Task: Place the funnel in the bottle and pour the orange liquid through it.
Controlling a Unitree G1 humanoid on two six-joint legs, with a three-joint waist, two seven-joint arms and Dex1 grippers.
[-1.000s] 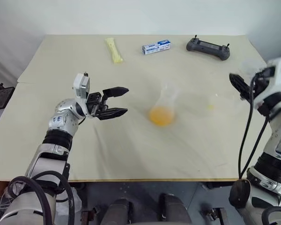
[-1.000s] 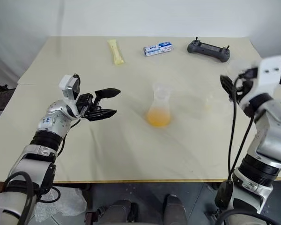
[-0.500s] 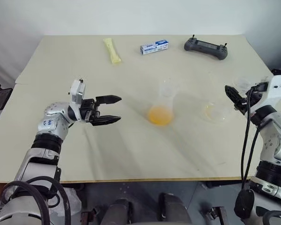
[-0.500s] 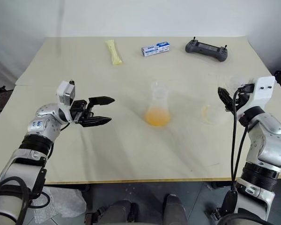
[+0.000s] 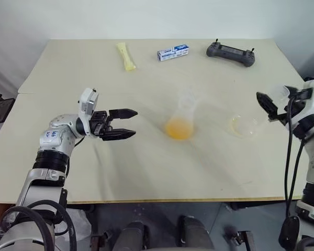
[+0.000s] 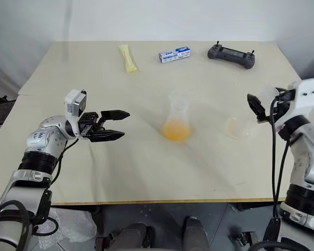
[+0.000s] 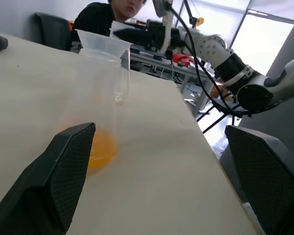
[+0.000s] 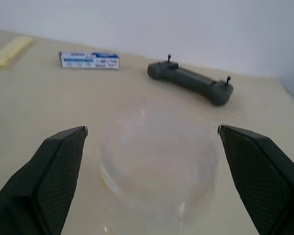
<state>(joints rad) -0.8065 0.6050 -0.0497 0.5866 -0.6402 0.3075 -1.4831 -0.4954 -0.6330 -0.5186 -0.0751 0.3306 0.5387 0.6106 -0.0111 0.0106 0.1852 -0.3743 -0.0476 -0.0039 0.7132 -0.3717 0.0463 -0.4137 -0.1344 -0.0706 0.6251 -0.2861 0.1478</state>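
Observation:
The clear bottle stands mid-table with the orange liquid pooled in its base. The clear funnel sits in its neck. My left gripper is open and level, pointing at the bottle from a hand's width to its left, with nothing between its fingers. A clear round cup with an orange trace rests on the table to the bottle's right. My right gripper hovers just right of it, open. In the right wrist view a blurred clear cup lies between the wide-spread fingers, ungripped.
At the table's far side lie a pale yellow wrapped stick, a blue-and-white box and a dark remote controller. The clear cup's top is near the right edge by my right gripper. A person shows in the left wrist view.
My right gripper's fingers have spread wider and the hand has drawn slightly right, away from the cup, which stays on the table. The view itself barely shifted. The left gripper has barely moved.

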